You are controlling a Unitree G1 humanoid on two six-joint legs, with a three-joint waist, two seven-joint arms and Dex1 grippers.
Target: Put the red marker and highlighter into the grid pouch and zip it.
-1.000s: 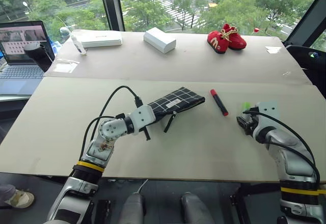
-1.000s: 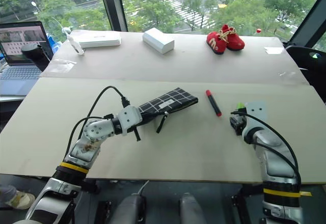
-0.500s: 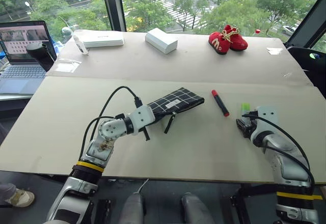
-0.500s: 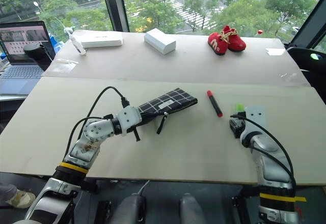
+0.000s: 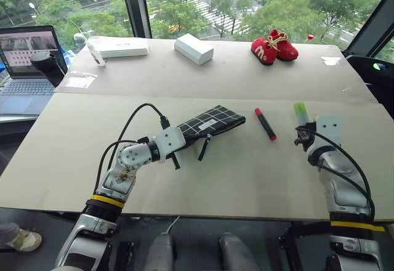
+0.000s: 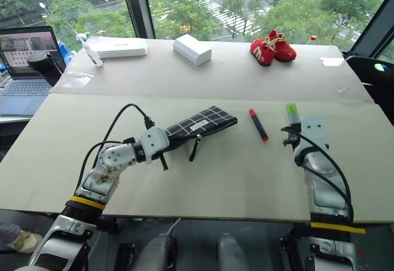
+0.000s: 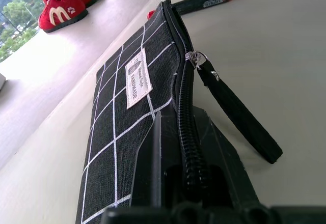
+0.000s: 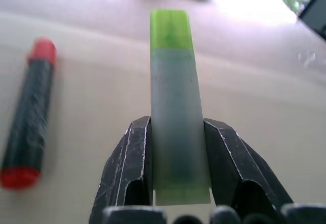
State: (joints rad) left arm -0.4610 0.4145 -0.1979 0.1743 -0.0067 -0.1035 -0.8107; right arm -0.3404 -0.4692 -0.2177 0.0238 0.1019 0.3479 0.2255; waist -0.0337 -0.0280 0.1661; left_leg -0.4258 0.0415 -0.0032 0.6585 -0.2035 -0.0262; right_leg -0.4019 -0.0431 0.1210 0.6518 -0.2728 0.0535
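The flat black fabric pouch with white grid lines (image 5: pixel 206 123) is clamped at its near end by the left claw (image 7: pixel 179 147), whose black fingers (image 7: pixel 153 168) are closed on either side of the zipper edge. The pouch is lifted at a slant above the pale worktop (image 5: pixel 246 172), with its black zipper strap (image 7: pixel 239 114) hanging down from the pull. The slim dark-barrelled marker with red cap and red end (image 5: pixel 265 124) lies flat on the worktop just beyond the pouch's far corner, apart from it. To the right of the marker, the stubby highlighter with lime-green cap and pale translucent barrel (image 8: pixel 175 107) is gripped between the two fingers of the right claw (image 8: pixel 178 175), raised off the worktop with its green cap pointing away from the robot.
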